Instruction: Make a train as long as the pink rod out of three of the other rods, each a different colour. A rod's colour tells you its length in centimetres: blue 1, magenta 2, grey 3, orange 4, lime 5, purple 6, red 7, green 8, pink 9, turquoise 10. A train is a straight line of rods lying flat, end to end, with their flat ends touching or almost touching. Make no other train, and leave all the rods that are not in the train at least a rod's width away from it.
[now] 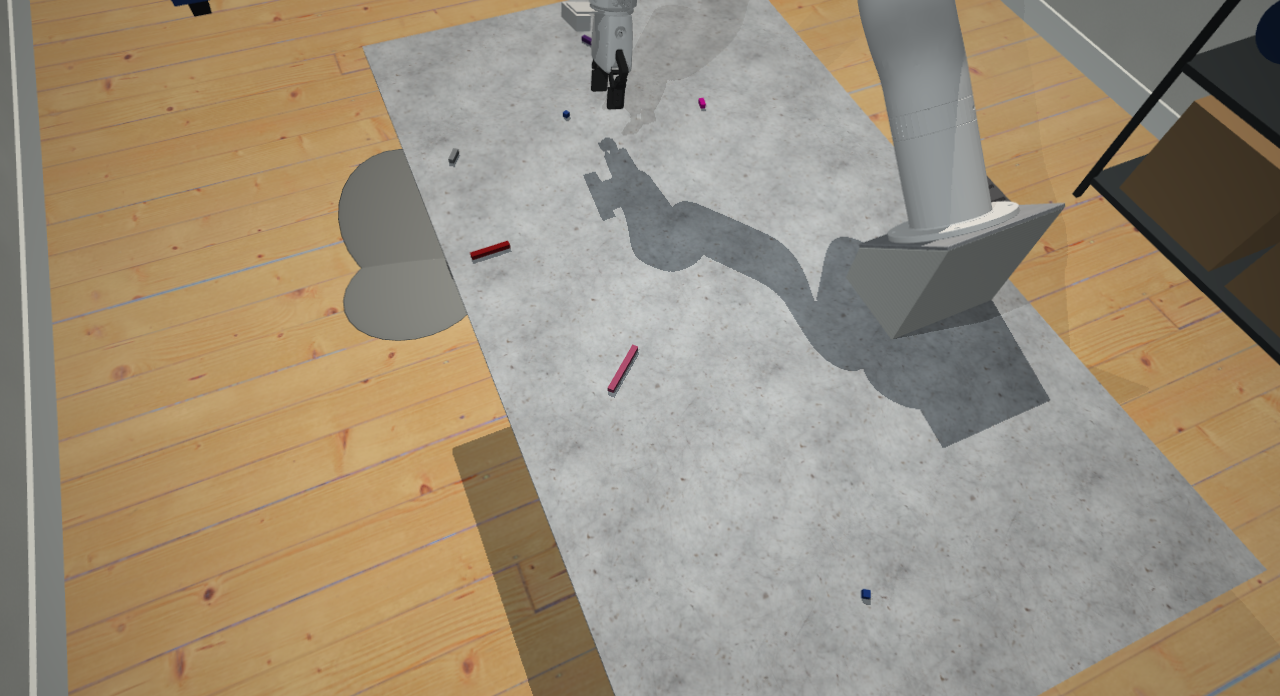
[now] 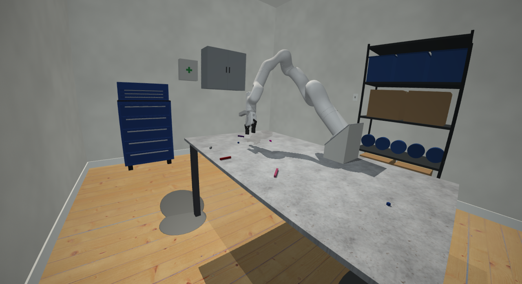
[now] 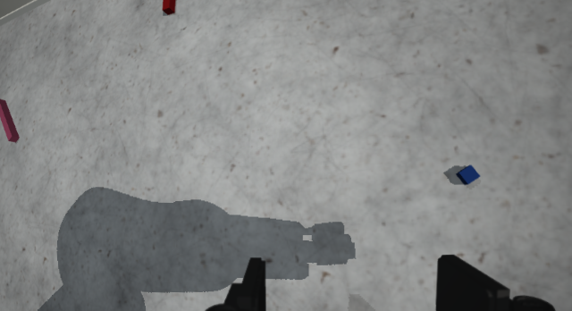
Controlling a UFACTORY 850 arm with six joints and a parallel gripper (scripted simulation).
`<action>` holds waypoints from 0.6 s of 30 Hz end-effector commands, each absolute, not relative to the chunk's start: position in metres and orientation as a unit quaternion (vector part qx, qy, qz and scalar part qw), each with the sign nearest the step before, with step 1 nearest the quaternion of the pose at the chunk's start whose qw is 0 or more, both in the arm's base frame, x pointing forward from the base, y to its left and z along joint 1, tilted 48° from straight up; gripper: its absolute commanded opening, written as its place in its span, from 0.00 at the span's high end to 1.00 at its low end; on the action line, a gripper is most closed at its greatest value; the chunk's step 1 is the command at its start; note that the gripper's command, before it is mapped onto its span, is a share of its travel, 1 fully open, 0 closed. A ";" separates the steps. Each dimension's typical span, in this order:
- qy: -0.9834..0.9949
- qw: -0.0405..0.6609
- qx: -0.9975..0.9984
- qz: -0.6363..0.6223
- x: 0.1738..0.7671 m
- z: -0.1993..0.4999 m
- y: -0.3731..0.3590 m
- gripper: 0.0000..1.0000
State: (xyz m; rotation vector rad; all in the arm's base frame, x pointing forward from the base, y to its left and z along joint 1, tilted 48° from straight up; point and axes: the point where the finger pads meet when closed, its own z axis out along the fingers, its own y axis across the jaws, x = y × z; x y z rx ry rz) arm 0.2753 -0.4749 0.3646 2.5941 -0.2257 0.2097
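Note:
My gripper (image 1: 607, 96) (image 2: 250, 132) (image 3: 351, 286) is open and empty, above the far part of the table. The pink rod (image 1: 622, 369) (image 2: 276, 172) (image 3: 9, 122) lies mid-table. The red rod (image 1: 490, 250) (image 2: 225, 158) (image 3: 169, 2) lies near the left edge. The grey rod (image 1: 453, 156) (image 2: 210, 147) lies beyond it. One blue rod (image 1: 565, 114) (image 2: 238, 142) (image 3: 468, 174) lies left of the gripper in the top view. The magenta rod (image 1: 701, 103) (image 2: 270, 140) lies to its right. The purple rod (image 1: 586, 39) (image 2: 240, 136) is partly hidden by the gripper in the top view.
Another blue rod (image 1: 865, 593) (image 2: 388, 203) lies alone at the near end of the table (image 1: 716, 513) (image 2: 328, 216). The arm's grey base (image 1: 948, 271) (image 2: 343, 143) stands at the table's right side. The shelf (image 2: 408, 125) is behind the base.

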 end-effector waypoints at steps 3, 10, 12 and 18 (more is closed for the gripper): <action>-0.086 0.291 0.950 0.070 0.221 0.376 -0.495 0.00; -0.088 0.316 0.943 0.058 0.169 0.384 -0.506 0.00; -0.088 0.323 0.941 0.054 0.152 0.387 -0.508 0.00; -0.088 0.341 0.935 0.041 0.112 0.392 -0.510 0.00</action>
